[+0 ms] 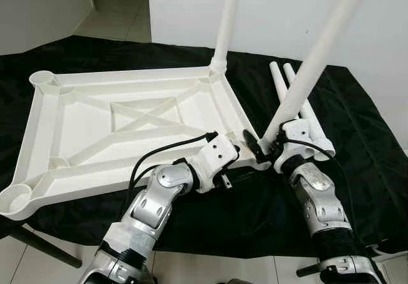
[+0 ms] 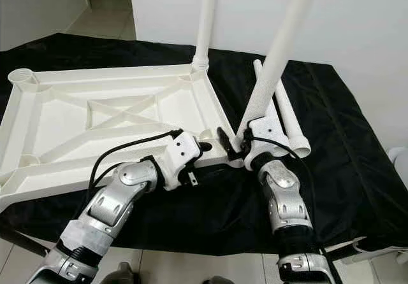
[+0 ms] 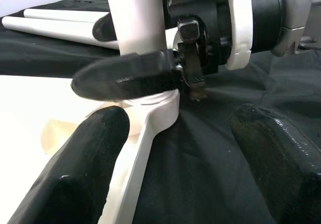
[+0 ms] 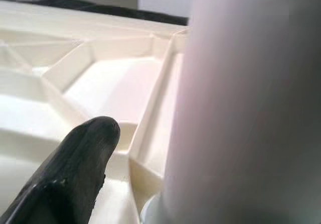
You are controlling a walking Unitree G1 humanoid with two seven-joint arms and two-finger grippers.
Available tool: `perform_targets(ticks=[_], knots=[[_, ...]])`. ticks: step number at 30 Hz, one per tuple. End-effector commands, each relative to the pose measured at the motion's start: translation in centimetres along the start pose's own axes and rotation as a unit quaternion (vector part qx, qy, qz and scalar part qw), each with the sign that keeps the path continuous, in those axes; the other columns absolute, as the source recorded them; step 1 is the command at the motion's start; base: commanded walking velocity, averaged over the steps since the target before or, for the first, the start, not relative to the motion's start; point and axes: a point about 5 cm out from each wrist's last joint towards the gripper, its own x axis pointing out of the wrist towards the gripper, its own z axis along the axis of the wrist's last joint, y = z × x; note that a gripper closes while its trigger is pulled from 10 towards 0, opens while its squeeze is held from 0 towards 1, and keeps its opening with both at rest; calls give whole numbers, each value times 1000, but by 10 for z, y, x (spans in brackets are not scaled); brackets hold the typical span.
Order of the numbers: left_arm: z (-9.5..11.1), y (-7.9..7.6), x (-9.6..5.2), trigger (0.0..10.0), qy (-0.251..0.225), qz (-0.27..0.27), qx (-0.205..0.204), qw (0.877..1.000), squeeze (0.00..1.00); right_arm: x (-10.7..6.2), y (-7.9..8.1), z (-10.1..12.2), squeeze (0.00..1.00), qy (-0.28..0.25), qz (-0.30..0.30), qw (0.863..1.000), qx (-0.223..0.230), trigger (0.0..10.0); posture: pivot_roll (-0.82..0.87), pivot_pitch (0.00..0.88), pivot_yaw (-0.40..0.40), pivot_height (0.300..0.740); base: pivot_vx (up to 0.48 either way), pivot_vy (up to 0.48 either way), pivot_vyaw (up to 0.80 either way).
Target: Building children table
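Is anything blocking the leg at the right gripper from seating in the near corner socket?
Nothing visible does. The right gripper is open around the tilted leg with its foot already at the near corner socket of the upturned tabletop. The left gripper sits open beside that corner, not across it.

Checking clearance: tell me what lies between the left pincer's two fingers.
In the left wrist view, bare black cloth lies between the left pincer's open fingers, with the tabletop's corner at one side.
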Motion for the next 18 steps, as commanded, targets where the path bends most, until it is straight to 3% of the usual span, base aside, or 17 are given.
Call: perform_targets(ticks=[1, 2, 12, 13, 15, 16, 18], knots=[[2, 1, 1, 10000, 1, 12, 4, 1000, 0, 2, -1, -3, 0, 13, 15, 1000, 5, 2824, 66, 0, -79, 740, 0, 0, 0], [2, 1, 1, 10000, 1, 14, 3, 1000, 0, 0, -2, -7, 0, 24, 17, 1000, 11, 0, 67, 0, -80, 740, 0, 0, 0], [2, 0, 0, 10000, 1, 14, 1, 1000, 0, -8, -6, -17, 0, 36, 16, 999, 24, 0, 62, 0, -74, 740, 0, 0, 0], [2, 0, 0, 10000, 2, 13, 1, 1000, 0, -9, -6, -19, 0, 37, 6, 999, 27, 6627, 59, 0, -71, 740, 0, 0, 0], [2, 0, 0, 10000, 2, 13, 1, 1000, 0, -10, -6, -20, 0, 37, -1, 999, 29, 6627, 59, 0, -71, 740, 0, 0, 0], [2, 0, 0, 10000, 2, 12, 1, 1000, 0, -10, -6, -22, 0, 41, -20, 998, 30, 10000, 59, 0, -69, 740, 0, 0, 0], [1, 0, 0, 10000, 2, 11, 1, 1000, 0, -9, -5, -23, 0, 43, -34, 998, 31, 10000, 59, 0, -69, 740, 0, 0, 0]])
